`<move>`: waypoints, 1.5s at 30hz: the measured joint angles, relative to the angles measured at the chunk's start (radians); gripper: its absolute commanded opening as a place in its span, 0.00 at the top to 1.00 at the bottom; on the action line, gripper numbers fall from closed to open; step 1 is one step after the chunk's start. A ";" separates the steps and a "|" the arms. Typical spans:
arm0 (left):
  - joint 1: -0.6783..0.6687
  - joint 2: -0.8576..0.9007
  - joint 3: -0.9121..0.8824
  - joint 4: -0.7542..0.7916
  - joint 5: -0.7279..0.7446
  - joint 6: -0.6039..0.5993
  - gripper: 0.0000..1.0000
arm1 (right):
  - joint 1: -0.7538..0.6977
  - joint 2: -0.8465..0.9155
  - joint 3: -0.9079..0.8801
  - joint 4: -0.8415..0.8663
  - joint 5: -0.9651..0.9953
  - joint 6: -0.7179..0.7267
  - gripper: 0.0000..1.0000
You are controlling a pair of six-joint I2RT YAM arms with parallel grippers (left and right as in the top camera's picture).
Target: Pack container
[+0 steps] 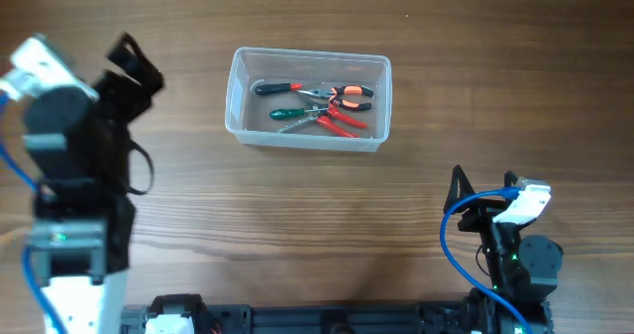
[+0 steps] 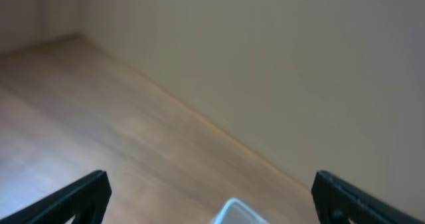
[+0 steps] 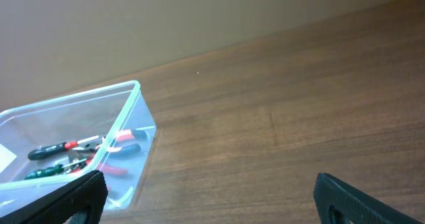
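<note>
I have my left gripper (image 1: 139,62) spread wide by the worktop's left edge. The clear container (image 1: 312,54), with pliers (image 1: 342,124) inside, sits mid-table toward the far edge. I judge it light, stiff and slick, so I'd pinch its thin rim. My right gripper (image 1: 484,180) gapes empty by the near edge.

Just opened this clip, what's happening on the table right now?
Nothing is being handled at this moment. The clear container sits on the table with pliers and screwdrivers already inside. The left arm is off to its left and the right arm is near the front edge, both apart from the container, jaws open and empty.
</note>
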 measured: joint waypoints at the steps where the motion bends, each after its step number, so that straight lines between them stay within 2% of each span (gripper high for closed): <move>1: -0.001 -0.031 -0.085 0.051 0.019 0.009 0.00 | 0.000 0.000 0.000 -0.001 0.000 0.000 0.00; 4: -0.001 -0.136 -0.309 0.200 0.047 0.059 0.00 | 0.000 -0.001 0.000 -0.001 0.000 0.000 0.00; 11: -0.001 -0.420 -0.591 0.259 0.066 0.206 0.00 | 0.000 -0.002 0.000 0.000 -0.001 0.000 0.00; 28: 0.006 -0.819 -0.865 0.168 0.075 0.288 0.00 | 0.000 -0.002 0.000 0.000 -0.003 0.000 0.00; 36: 0.006 -0.925 -0.948 0.169 0.082 0.291 0.00 | 0.000 -0.002 0.000 0.000 -0.003 0.000 0.00; 45: -0.036 -0.930 -1.012 0.170 0.092 0.291 0.00 | 0.000 -0.002 0.000 0.000 -0.003 0.000 0.00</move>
